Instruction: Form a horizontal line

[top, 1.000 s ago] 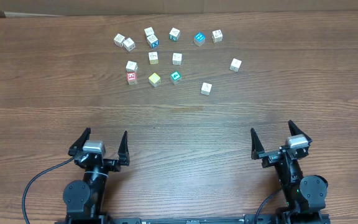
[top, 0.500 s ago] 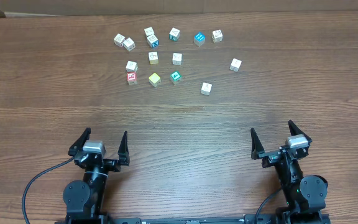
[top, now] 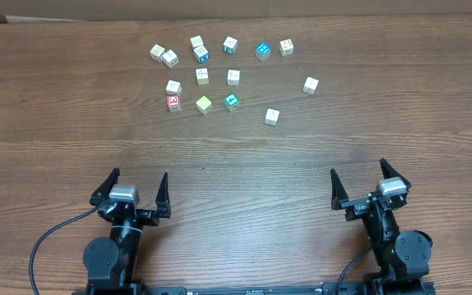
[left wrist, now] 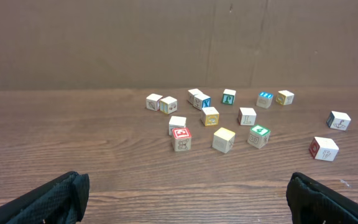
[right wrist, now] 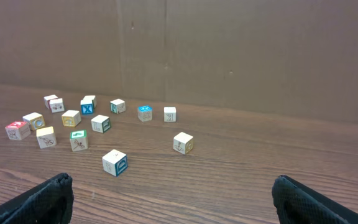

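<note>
Both claws sit at the near edge of the counter [top: 47, 123], well apart from the cubes. I read the left claw [top: 138, 177] as spread fully wide with nothing between its fingers. The right claw [top: 358, 170] is likewise wide open and empty.

The task cubes lie in the scattered cluster at the far side of the counter:
- The red-faced cube [top: 173, 102] is at the cluster's near left.
- The white cube [top: 174, 86] is just behind it.
- The pale yellow cube [top: 204, 104] is near the red-faced cube on its right, apart from it.
- The blue cube with white X [top: 203, 56] is farther back.

The four do not lie in one line.
</note>
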